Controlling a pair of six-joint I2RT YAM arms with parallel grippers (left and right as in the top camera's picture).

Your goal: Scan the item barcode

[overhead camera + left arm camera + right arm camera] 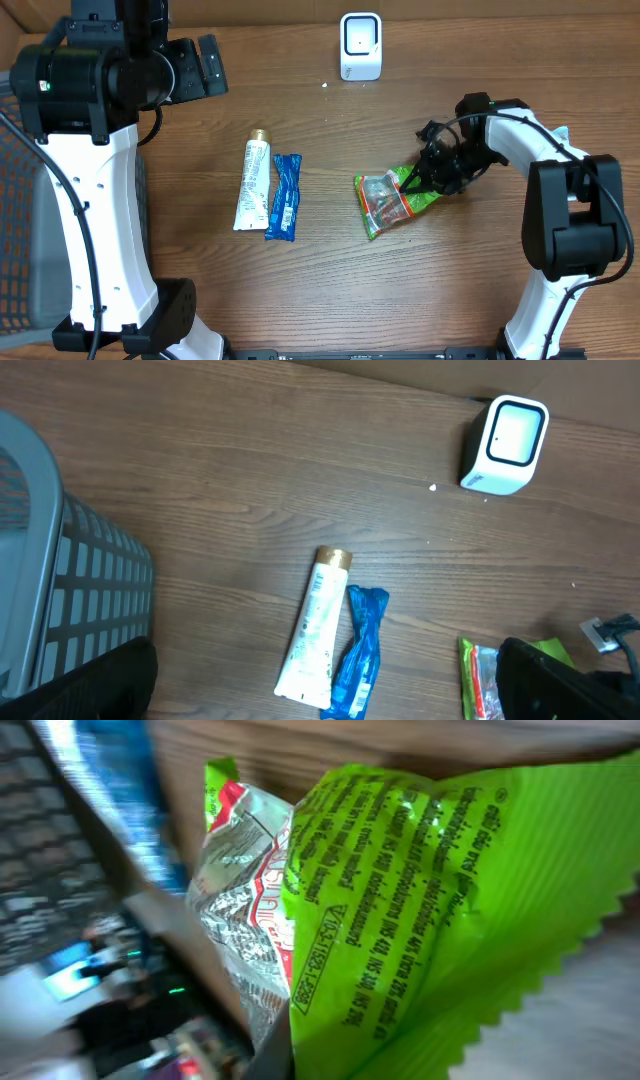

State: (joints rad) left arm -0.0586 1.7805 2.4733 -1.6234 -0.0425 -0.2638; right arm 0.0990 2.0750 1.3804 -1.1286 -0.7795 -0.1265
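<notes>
The item, a green snack packet (pixel 390 200) with a silver and red front, lies right of the table's middle. My right gripper (pixel 437 172) is shut on its right end. In the right wrist view the packet's green printed back (pixel 430 890) fills the frame, pinched at the bottom by my right gripper (pixel 300 1065). A white barcode scanner (pixel 360 45) stands at the table's far edge, facing forward. My left gripper (pixel 205 68) hangs open, high at the back left, holding nothing. Its view takes in the scanner (pixel 508 442) and the packet's edge (pixel 478 675).
A white tube (pixel 252 185) and a blue packet (pixel 284 197) lie side by side left of the middle. A grey mesh basket (pixel 60 590) stands off the table's left side. The right arm's base (pixel 465 352) rises at the front edge, right of the middle.
</notes>
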